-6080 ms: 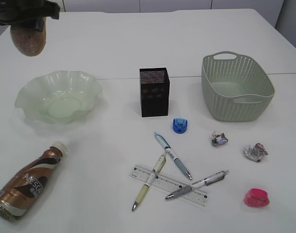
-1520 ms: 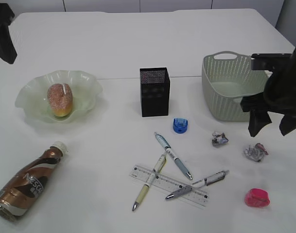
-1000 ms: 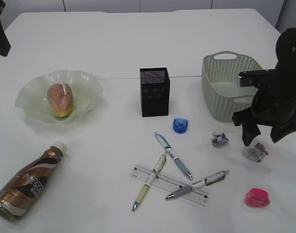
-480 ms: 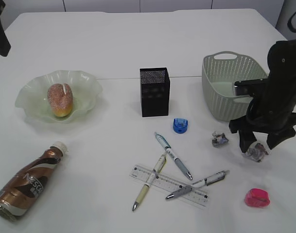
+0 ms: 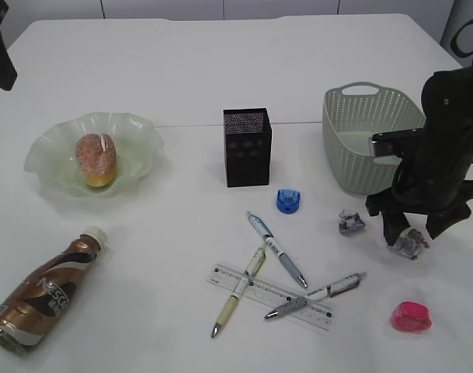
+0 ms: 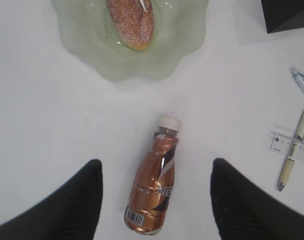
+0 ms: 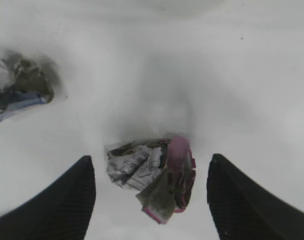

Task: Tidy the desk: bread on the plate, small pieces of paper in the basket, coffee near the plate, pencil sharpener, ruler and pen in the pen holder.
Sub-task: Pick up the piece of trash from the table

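My right gripper (image 5: 413, 233) is open and low over the table, its fingers on either side of a crumpled piece of paper (image 7: 151, 175) without touching it. A second piece of paper (image 5: 350, 223) lies to its left. The bread (image 5: 95, 159) sits on the pale green plate (image 5: 139, 136). My left gripper (image 6: 155, 167) hangs open high above the lying coffee bottle (image 6: 154, 187). A blue pencil sharpener (image 5: 287, 201) lies in front of the black pen holder (image 5: 247, 148). Two pens (image 5: 276, 249) cross the clear ruler (image 5: 222, 276). The green basket (image 5: 353, 159) holds nothing.
A pink pencil sharpener (image 5: 411, 316) lies near the front right, just below my right gripper. The basket wall stands close behind the right arm. The left arm shows only as a dark shape at the top left corner.
The right gripper came down from beside the basket to straddle the right-hand paper ball. Earlier the bread hung over the plate; it lies on it now, and the left arm has drawn back.
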Motion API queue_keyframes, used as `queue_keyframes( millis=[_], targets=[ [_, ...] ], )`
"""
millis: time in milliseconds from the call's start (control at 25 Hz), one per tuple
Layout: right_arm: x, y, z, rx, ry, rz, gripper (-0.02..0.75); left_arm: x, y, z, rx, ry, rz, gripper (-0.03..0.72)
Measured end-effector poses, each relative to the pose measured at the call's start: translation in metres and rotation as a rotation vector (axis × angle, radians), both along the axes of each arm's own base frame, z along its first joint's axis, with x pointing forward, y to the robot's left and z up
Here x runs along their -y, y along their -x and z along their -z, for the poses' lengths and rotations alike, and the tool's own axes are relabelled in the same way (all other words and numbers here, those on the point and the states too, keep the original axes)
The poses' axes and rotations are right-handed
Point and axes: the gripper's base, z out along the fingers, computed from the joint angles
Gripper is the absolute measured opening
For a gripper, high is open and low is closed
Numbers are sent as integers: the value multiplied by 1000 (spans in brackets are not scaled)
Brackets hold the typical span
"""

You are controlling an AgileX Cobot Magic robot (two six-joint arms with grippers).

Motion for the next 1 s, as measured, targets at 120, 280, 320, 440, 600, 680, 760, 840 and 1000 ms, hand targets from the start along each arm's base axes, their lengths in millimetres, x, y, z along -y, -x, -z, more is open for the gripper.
queue_keyframes(
  millis=[120,280,320,440,600,680,760,840,1000],
  targets=[
    [0,0,0,2,3,-2,540,0,0,0,0,0,0,486],
    [0,0,0,2,3,-2,540,0,0,0,0,0,0,486],
    [0,0,0,2,3,-2,540,0,0,0,0,0,0,486],
    [0,0,0,2,3,-2,540,0,0,0,0,0,0,486],
    [0,0,0,2,2,0,540,0,0,0,0,0,0,486],
    [0,-1,2,0,3,0,540,0,0,0,0,0,0,484],
    [0,-1,6,-11,4,0,540,0,0,0,0,0,0,482],
    [0,-1,9,-19,5,0,540,0,0,0,0,0,0,482],
    [0,-1,12,-26,5,0,540,0,0,0,0,0,0,480]
  ],
)
